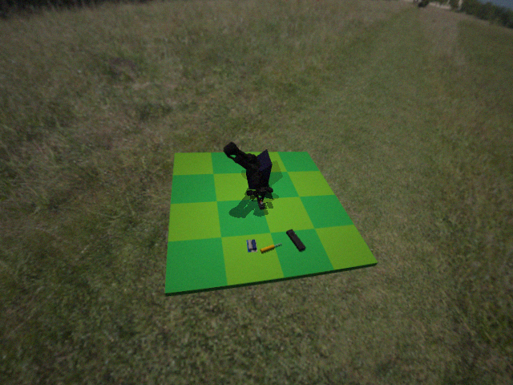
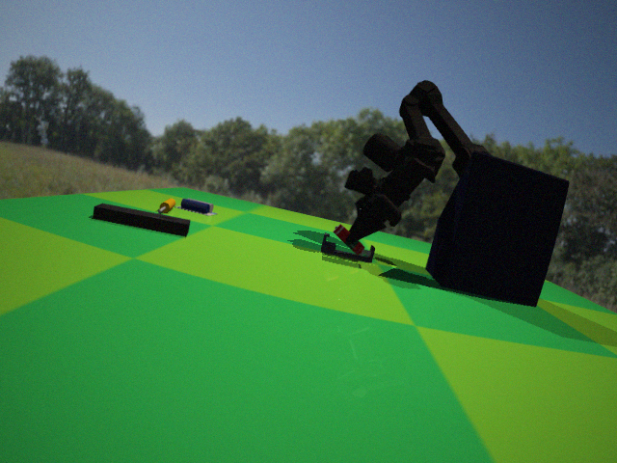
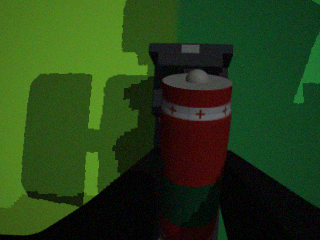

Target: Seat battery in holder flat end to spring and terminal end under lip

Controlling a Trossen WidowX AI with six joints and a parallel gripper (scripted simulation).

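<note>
The red battery (image 2: 342, 232) (image 3: 196, 145) is tilted, with its terminal end raised toward the taller end of the dark holder (image 2: 343, 253) (image 3: 167, 52). Its lower, flat end is down inside the holder, near the opposite end wall; contact with the spring is hidden. In the wrist view the nub end shows in front of the holder's far end wall, not under the lip. My gripper (image 2: 353, 240) (image 3: 191, 160) is shut on the battery around its middle, just above the holder. The holder sits on the checkered board.
A black bar (image 1: 295, 240) (image 2: 141, 219), a yellow-handled screwdriver (image 1: 267, 249) (image 2: 167, 204) and a blue cylinder on a pale pad (image 2: 196, 205) lie well away from the holder. The arm's dark base block (image 2: 497, 229) stands behind the holder.
</note>
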